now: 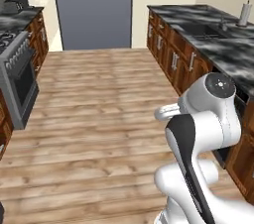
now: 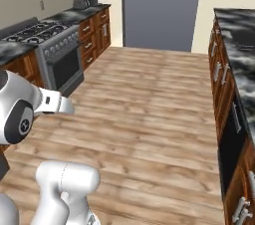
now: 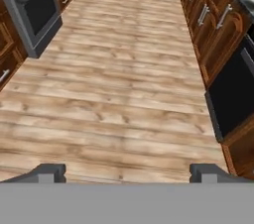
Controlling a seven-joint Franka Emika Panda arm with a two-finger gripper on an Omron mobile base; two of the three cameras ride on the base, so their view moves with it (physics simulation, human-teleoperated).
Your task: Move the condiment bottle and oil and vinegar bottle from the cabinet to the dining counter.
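Pincer over the wooden floor.
I am holding the pincer released, gripping nothing, with the stove and the dark dishwasher flanking the floor.

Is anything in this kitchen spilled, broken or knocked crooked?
Nothing stands out. The wooden floor shows no spill, the stove sits square among its cabinets, and the paper towel roll stands upright on the black marble counter. The gripper is open above the floor, holding nothing.

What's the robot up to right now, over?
Gripper open, holding nothing. Looking down at bare wood floor between stove and base cabinets. No bottles in sight. Nothing blocking the aisle.
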